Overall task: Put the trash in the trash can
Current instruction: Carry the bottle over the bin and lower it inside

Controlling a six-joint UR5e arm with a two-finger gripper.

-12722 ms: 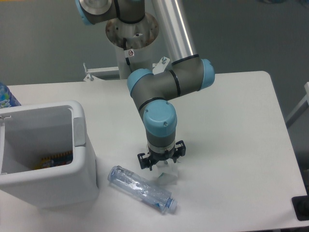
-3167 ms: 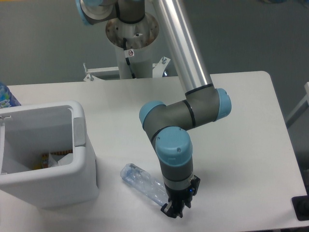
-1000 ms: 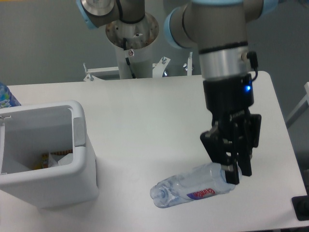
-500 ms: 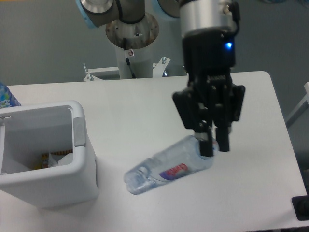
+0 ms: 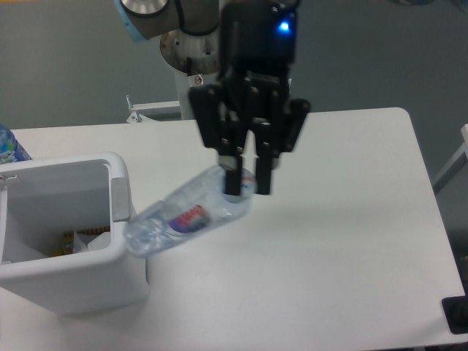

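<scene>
The hand [image 5: 248, 186] is clamped on the cap end of the clear water bottle [image 5: 186, 217], held tilted above the bench [image 5: 351, 219], its base end at the trash can [image 5: 73, 278] rim.

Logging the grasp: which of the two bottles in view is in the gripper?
The clear plastic water bottle, clamped at one end by the gripper beside the bin. The blue-patterned bottle sits untouched at the table's left edge.

Even, soft overhead light, bright on the white table [image 5: 351, 241]. Shadows are faint. The gripper [image 5: 247, 186] and bottle [image 5: 186, 218] near centre look slightly motion-blurred.
</scene>
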